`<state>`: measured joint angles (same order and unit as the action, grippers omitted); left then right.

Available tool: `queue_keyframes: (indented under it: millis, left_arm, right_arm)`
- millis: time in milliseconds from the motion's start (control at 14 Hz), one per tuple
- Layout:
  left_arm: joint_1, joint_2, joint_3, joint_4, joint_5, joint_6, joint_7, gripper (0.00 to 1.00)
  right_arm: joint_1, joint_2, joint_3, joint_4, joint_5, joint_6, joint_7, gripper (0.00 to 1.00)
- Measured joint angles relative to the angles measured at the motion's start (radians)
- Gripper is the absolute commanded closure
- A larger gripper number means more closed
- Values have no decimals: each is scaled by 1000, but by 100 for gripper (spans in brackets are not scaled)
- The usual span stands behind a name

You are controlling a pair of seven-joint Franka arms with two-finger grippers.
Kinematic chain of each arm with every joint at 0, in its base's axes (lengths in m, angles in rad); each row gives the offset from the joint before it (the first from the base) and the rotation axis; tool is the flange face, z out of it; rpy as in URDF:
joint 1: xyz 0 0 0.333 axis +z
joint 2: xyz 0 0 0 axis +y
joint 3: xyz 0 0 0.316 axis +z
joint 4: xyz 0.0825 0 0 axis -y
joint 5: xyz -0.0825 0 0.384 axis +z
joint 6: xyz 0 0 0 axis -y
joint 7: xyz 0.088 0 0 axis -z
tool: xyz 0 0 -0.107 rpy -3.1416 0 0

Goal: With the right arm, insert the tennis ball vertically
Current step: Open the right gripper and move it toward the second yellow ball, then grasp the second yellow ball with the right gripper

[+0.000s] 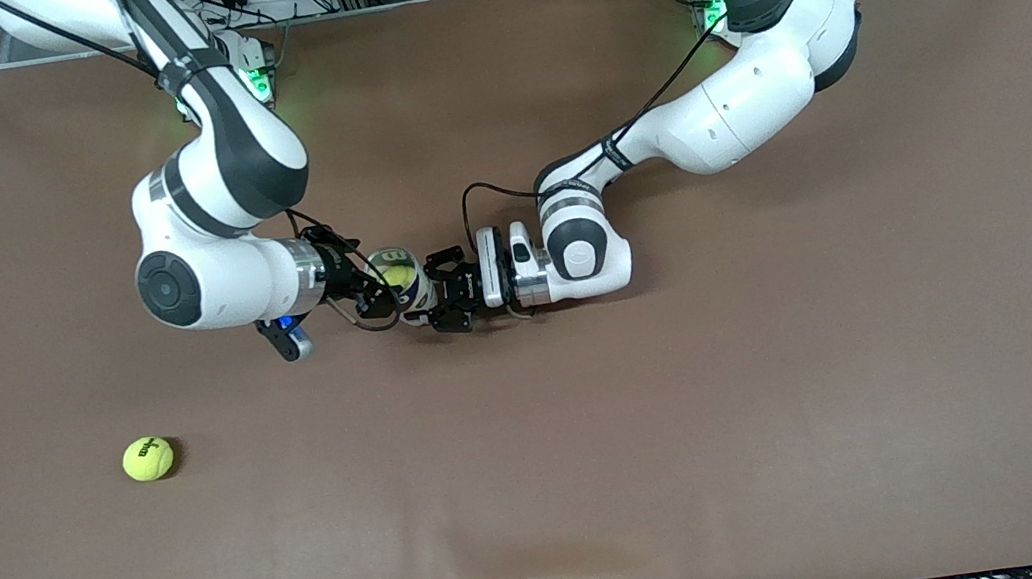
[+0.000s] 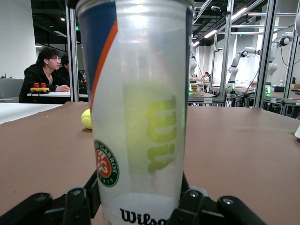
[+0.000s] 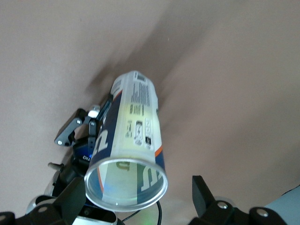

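A clear Wilson tennis ball tube stands upright on the brown table, gripped low down by my left gripper, which is shut on it. A yellow ball shows inside the tube's open top and as a yellow shape through the wall in the left wrist view. My right gripper is open and empty, right beside and above the tube's mouth. In the right wrist view the tube's rim lies between the spread fingers. The left wrist view shows the tube between that gripper's fingers.
A second yellow tennis ball lies loose on the table on the left arm's side, nearer the front camera; it also shows in the left wrist view. The brown table cover stretches wide around the tube.
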<state>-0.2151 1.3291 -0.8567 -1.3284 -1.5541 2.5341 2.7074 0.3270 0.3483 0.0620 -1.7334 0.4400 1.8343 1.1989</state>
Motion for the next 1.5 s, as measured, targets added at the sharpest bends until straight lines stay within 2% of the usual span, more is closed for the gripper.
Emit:
queue_keyframes:
  millis: [143, 286, 501, 644, 788, 859, 1074, 1289, 1504]
  left_arm:
    - [0, 0, 0, 0, 0, 0, 0, 37]
    - [0, 0, 0, 0, 0, 0, 0, 37]
    - [0, 0, 1, 0, 0, -1, 0, 37]
    - [0, 0, 1, 0, 0, -1, 0, 37]
    - [0, 0, 1, 0, 0, -2, 0, 36]
    - [0, 0, 1, 0, 0, -2, 0, 33]
    - [0, 0, 2, 1, 0, -2, 0, 22]
    - [-1, 0, 11, 0, -1, -2, 0, 22]
    - [-2, 0, 11, 0, -1, -2, 0, 24]
  right_arm:
    - [-44, -10, -3, 4, -63, -38, -65, 0]
    - [-111, -15, -6, 4, -162, -72, -182, 0]
    - [-274, -9, -13, 3, -248, -78, -484, 0]
    - [-368, 10, -16, 7, -313, -43, -681, 0]
    - [-417, 46, -15, 22, -389, 23, -810, 0]
    - [-432, 71, -15, 42, -416, 47, -866, 0]
    - [-468, 175, -15, 165, -445, 65, -1013, 0]
    - [-506, 296, -16, 257, -455, 105, -1086, 0]
    - [-519, 380, -15, 285, -458, 208, -1135, 0]
